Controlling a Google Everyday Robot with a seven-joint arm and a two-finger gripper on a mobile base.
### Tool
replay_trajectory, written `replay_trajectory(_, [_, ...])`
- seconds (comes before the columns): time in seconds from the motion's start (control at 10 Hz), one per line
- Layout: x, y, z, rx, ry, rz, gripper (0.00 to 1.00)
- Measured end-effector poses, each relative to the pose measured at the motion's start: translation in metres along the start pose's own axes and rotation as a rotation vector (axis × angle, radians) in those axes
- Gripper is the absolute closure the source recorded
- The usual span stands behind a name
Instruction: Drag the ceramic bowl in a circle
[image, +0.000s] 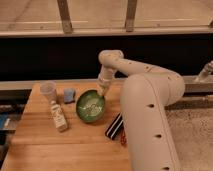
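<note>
On the wooden worktop (45, 150), the ceramic bowl (90, 106) lies near the middle, right of the small bottle (58, 117) and in front of the clear cup (48, 90) and blue block (69, 94). The pincer (102, 91), fingers drawn together, grips the bowl's far right rim. The dragging step appears under way; the next move calls for letting go of the bowl.

On my wooden table (35, 145): one ceramic bowl (90, 106), one clear cup (48, 90), one small bottle (58, 117), one blue block (69, 94), one dark packet (114, 126). My one gripper (102, 92) at bowl's rim.
</note>
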Motion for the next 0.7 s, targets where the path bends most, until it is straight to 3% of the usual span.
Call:
replay_trajectory(0.4, [0.011, 0.072, 0.009, -0.032, 0.007, -0.140, 1.00])
replay_trajectory(0.7, [0.037, 0.071, 0.017, -0.018, 0.032, -0.093, 1.00])
